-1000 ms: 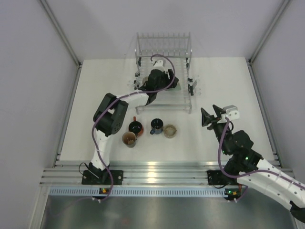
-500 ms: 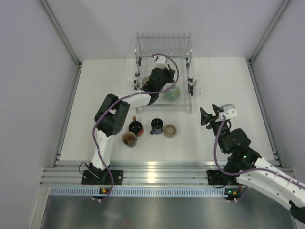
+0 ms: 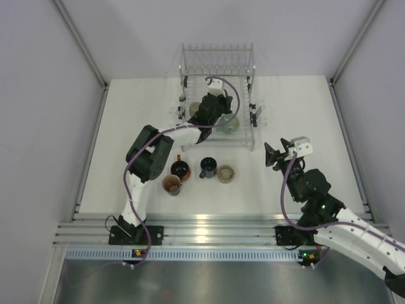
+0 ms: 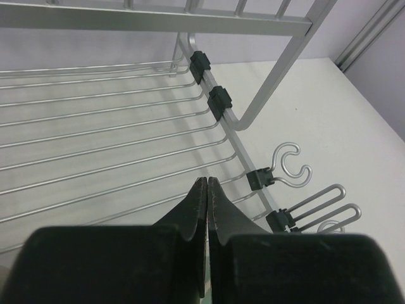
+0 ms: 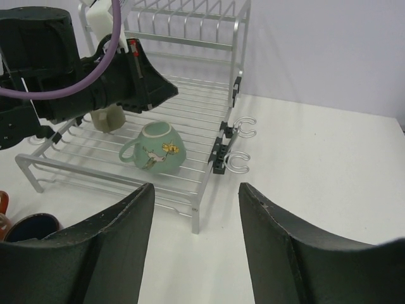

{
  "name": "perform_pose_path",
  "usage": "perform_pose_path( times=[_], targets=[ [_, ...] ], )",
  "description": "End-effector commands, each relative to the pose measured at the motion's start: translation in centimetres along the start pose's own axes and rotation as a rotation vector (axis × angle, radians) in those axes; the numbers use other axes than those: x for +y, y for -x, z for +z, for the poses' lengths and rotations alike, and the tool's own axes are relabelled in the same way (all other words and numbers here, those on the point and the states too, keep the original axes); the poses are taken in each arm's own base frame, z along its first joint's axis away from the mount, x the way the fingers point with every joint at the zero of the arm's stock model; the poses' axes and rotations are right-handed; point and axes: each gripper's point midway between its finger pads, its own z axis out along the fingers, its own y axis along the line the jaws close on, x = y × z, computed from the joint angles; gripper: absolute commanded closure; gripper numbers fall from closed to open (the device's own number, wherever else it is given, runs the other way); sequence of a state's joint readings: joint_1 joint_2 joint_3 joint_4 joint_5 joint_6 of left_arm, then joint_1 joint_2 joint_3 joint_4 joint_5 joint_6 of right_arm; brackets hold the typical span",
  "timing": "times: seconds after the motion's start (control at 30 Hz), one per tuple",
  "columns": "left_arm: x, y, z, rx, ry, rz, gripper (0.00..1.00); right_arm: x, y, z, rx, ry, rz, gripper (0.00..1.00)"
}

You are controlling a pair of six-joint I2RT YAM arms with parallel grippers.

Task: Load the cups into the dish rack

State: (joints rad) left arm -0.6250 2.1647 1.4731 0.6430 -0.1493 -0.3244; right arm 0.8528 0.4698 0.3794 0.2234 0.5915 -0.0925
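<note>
Placement of the mint-green mug is judged complete: it rests in the dish rack just beneath the left claw, which is pinched closed on nothing. Next, the dark blue mug, on the table in front of the rack, could be fetched. The right claw is about half open and empty.

The left arm is hiding much of the beige mug; the edge is cropping the dark blue mug.

Dish rack: no text or number can be read.
Mint-green cup: only a painted motif is seen, no lettering.
</note>
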Motion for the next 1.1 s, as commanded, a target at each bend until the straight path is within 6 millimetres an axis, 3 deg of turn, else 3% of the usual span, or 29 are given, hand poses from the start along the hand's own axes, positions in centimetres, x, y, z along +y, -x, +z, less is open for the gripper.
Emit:
perform_pose_path(
  times=[0.0, 0.13, 0.2, 0.23, 0.3, 0.33, 0.47, 0.5, 0.53, 0.6, 0.63, 0.7, 0.77, 0.8, 0.87, 0.9, 0.97, 1.0, 1.07],
  targets=[
    [-2.0, 6.3, -1.6, -0.146, -0.012, 0.039, 1.0, 0.0, 1.0, 0.4, -0.039, -0.002, 0.043, 0.43],
    [-2.9, 10.0, -3.8, -0.208, 0.004, 0.051, 1.0, 0.1, 0.9, 0.5, -0.029, 0.0, 0.042, 0.43],
    [-2.7, 10.7, -4.9, -0.218, 0.027, 0.066, 1.0, 0.2, 0.7, 0.7, -0.019, 0.003, 0.039, 0.43],
    [-3.0, 12.3, -5.9, -0.246, 0.033, 0.063, 1.0, 0.3, 0.6, 0.7, -0.013, 0.003, 0.035, 0.43],
    [-3.0, 12.8, -7.1, -0.25, 0.036, 0.072, 1.0, 0.5, 0.4, 0.8, -0.004, 0.01, 0.035, 0.43],
    [-3.5, 14.4, -8.3, -0.278, 0.032, 0.067, 1.0, 0.6, 0.3, 1.0, 0.003, 0.012, 0.034, 0.43],
    [-2.8, 15.4, -11.8, -0.278, 0.071, 0.061, 1.0, 1.2, -0.3, 1.4, 0.049, 0.027, 0.026, 0.42],
    [-2.9, 16.8, -13.3, -0.301, 0.072, 0.048, 1.0, 1.4, -0.6, 1.5, 0.069, 0.037, 0.019, 0.42],
    [-2.3, 15.7, -14.1, -0.27, 0.086, 0.048, 0.98, 1.8, -0.7, 1.8, 0.087, 0.046, 0.013, 0.42],
    [-1.4, 16.2, -16.2, -0.251, 0.127, 0.043, 0.92, 2.4, -1.2, 2.0, 0.116, 0.068, 0.012, 0.42],
    [-0.6, 15.0, -17.0, -0.221, 0.148, 0.037, 0.87, 2.8, -1.7, 2.2, 0.145, 0.081, -0.004, 0.42],
    [0.4, 15.1, -19.3, -0.202, 0.185, 0.029, 0.79, 3.8, -2.0, 2.3, 0.175, 0.113, 0.04, 0.42],
    [1.4, 13.4, -20.9, -0.156, 0.207, 0.029, 0.63, 4.7, -3.0, 2.3, 0.215, 0.143, 0.055, 0.42],
    [1.5, 14.3, -22.2, -0.168, 0.21, 0.019, 0.56, 5.3, -3.3, 2.3, 0.228, 0.171, 0.061, 0.42],
    [2.5, 12.2, -23.7, -0.092, 0.236, 0.023, 0.36, 6.2, -4.2, 2.3, 0.269, 0.2, 0.077, 0.42],
    [2.3, 12.8, -24.7, -0.099, 0.221, 0.012, 0.32, 6.9, -4.3, 2.3, 0.283, 0.229, 0.087, 0.42],
    [2.7, 11.1, -25.9, -0.037, 0.214, 0.02, 0.25, 8.0, -5.6, 2.4, 0.331, 0.263, 0.104, 0.43],
    [2.6, 11.5, -26.9, -0.044, 0.207, 0.01, 0.02, 8.8, -5.7, 2.4, 0.345, 0.293, 0.113, 0.43],
    [3.0, 10.8, -27.9, -0.016, 0.216, -0.001, 0.01, 9.7, -7.3, 2.5, 0.402, 0.306, 0.122, 0.44]
  ],
)
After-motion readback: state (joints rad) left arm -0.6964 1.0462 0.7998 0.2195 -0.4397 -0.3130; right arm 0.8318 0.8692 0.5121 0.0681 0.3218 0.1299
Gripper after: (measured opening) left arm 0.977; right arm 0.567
